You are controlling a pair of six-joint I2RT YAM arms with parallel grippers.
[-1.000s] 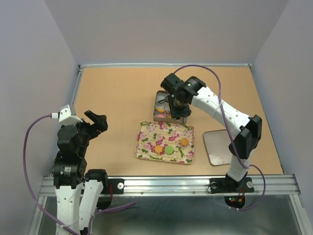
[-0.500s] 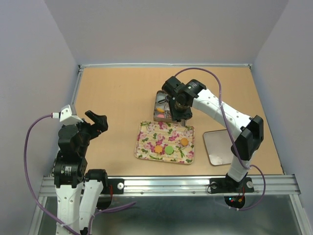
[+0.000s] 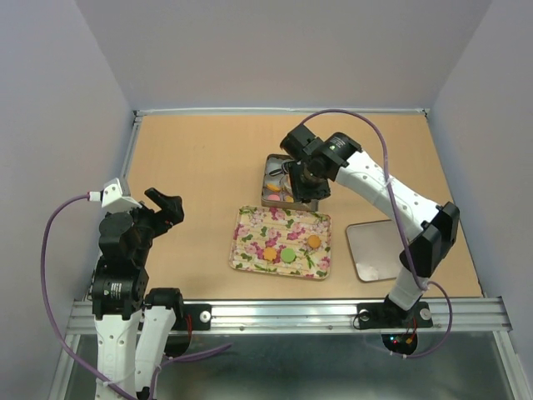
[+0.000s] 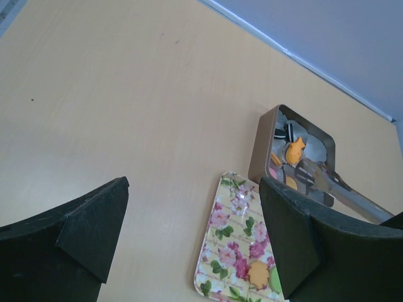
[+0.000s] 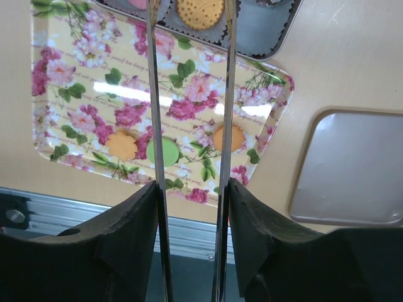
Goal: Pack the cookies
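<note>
Three cookies lie on the floral tray (image 3: 250, 229): an orange flower-shaped one (image 3: 270, 252), a green one (image 3: 288, 255) and an orange one (image 3: 314, 242). They also show in the right wrist view, orange (image 5: 121, 145), green (image 5: 165, 151), orange (image 5: 230, 137). More cookies sit in white paper cups in the metal tin (image 3: 268, 179); I see an orange one (image 4: 293, 151) and a black one (image 4: 288, 131). My right gripper (image 3: 310, 179) is part open with metal tongs (image 5: 155, 94) between its fingers and holds them over the tin's near end; their arms stand apart. My left gripper (image 3: 166, 206) is open and empty, far left of the tray.
The tin's grey lid (image 3: 375, 250) lies flat to the right of the tray. The table's metal front rail (image 3: 283, 312) runs along the near edge. Walls enclose the table at the back and sides.
My right wrist has shifted slightly to the right over the tin, with the tongs still in it. The left arm and the tray's cookies have not moved.
</note>
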